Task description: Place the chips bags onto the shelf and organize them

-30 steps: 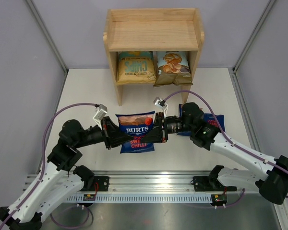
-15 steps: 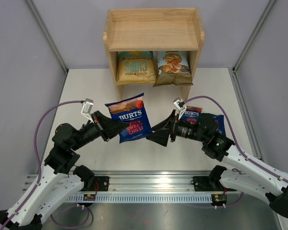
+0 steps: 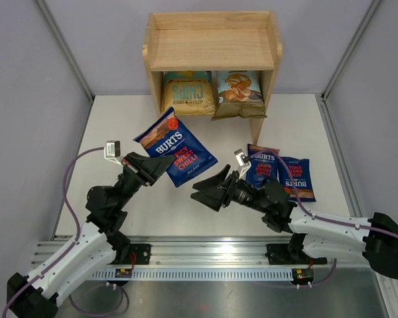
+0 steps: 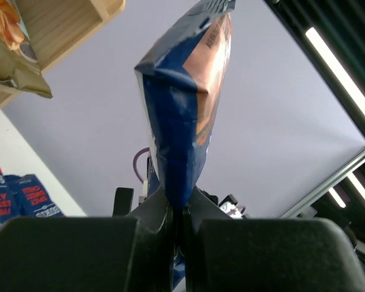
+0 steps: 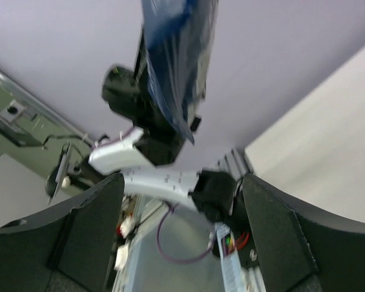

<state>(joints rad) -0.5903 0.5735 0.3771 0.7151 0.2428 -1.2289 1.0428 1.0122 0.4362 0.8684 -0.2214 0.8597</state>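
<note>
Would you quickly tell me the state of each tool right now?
Left tool: closed, holding a Burts bag.
Right tool: open, holding nothing.

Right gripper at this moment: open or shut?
Open. The right gripper stands spread wide in the top view, nothing between its jaws; the Burts bag is pinched by the left gripper alone.

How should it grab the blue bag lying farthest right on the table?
Probably by the crimped far end of that Burts bag, with the right tool coming straight down. It lies flat, label up, its left edge close against the second bag, so only the ends and right edge look free.
</note>
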